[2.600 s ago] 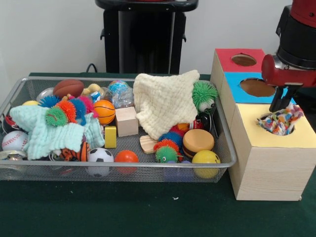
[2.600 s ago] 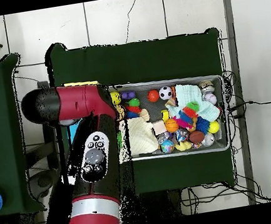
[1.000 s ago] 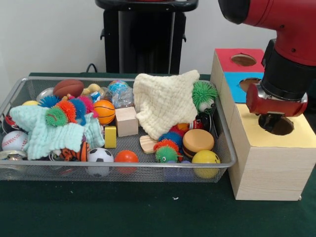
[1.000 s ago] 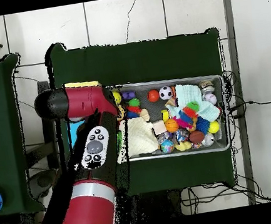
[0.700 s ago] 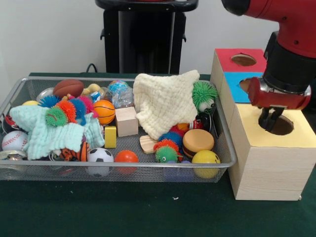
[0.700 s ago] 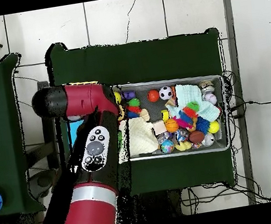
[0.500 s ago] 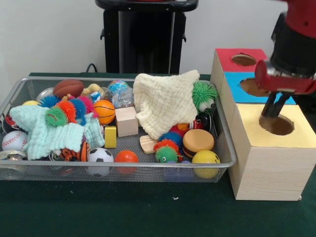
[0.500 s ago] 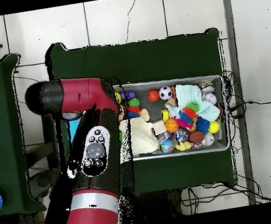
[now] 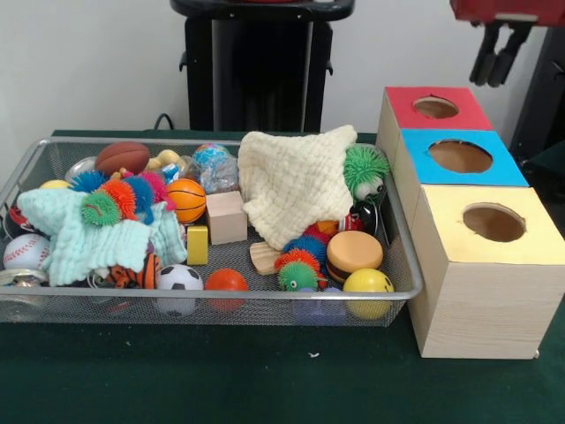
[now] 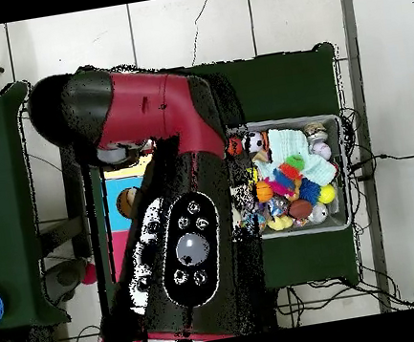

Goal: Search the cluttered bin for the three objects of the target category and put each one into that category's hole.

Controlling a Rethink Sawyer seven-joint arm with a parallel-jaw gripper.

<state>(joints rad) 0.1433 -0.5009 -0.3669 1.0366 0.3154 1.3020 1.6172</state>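
Observation:
The wire mesh bin [image 9: 221, 292] lies on the green table, full of toys. Three wooden boxes stand at its right, each with a round hole: red top [image 9: 404, 100], blue top [image 9: 419, 147], yellow top [image 9: 441, 208]. My gripper [image 9: 493, 80] hangs high at the top right, above the boxes. A small gap shows between its dark fingers [image 9: 485, 55] and nothing is in them. In the overhead view my arm [image 10: 167, 166] covers part of the boxes and the bin's left half; the bin's right end [image 10: 343, 169] shows.
In the bin: a cream cloth [image 9: 296, 181], a mint cloth [image 9: 84, 238], spiky balls [image 9: 298, 269], a basketball [image 9: 186, 199], a football [image 9: 123, 156], a soccer ball [image 9: 179, 278], a wooden block [image 9: 226, 216], a burger toy [image 9: 354, 252], a yellow ball [image 9: 367, 283].
My gripper has risen from just over the yellow box's hole to the top of the picture, moving almost straight up. Nothing in the bin has moved.

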